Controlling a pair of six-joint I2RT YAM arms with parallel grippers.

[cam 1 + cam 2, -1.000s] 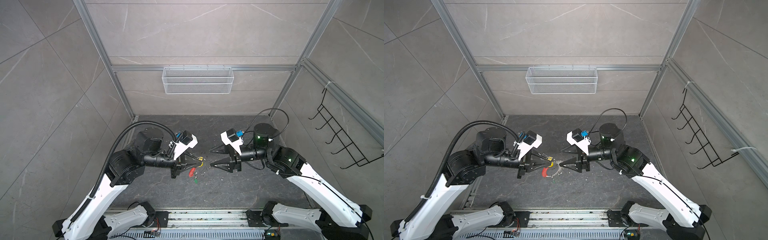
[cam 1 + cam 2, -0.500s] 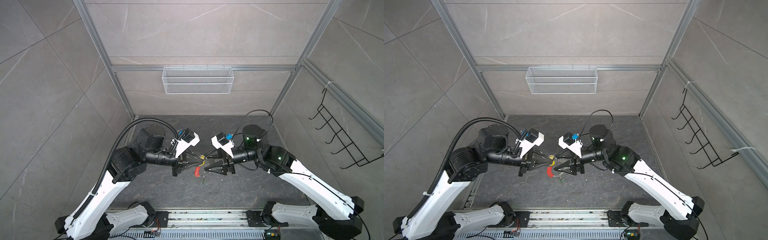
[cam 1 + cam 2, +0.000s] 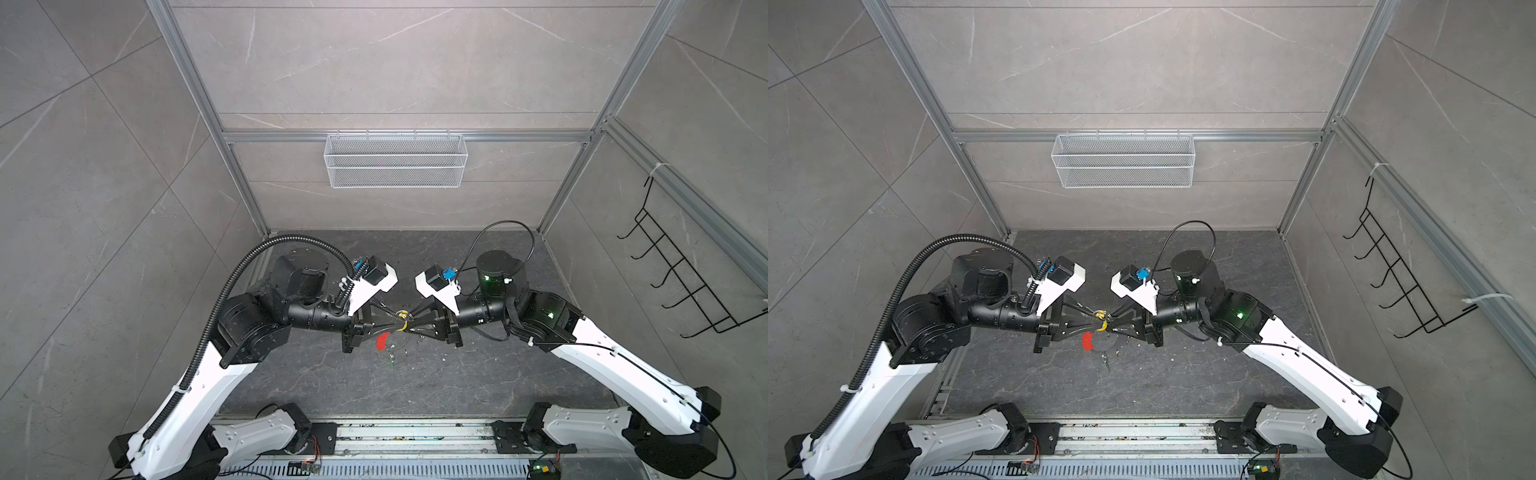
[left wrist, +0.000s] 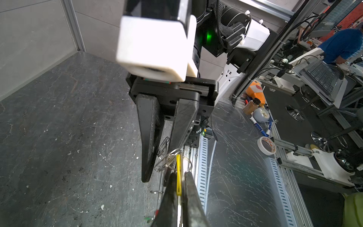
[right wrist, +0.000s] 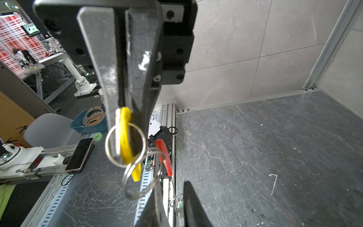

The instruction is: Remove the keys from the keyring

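1. The two arms point at each other over the middle of the counter (image 3: 457, 374), and their tips nearly meet above it.
2. The left tool (image 4: 179, 175) is clamped together on the yellow tag (image 5: 125, 133) and holds it edge-on, clear of the counter.
3. Silver split rings (image 5: 107, 146) hang from the free end of that tag, between the two tools.
4. The right tool (image 5: 171, 185) sits just beside those rings with its fingers narrowly apart. I cannot tell whether they pinch any wire.
5. The keyring (image 3: 382, 341) hangs below the rings, on the side toward the counter's front edge. Its red sleeve (image 5: 164, 157) is on the left arm's side.
6. The green tag (image 3: 1106, 365) is the lowest part, under the hoop. It is unclear whether it touches the counter.
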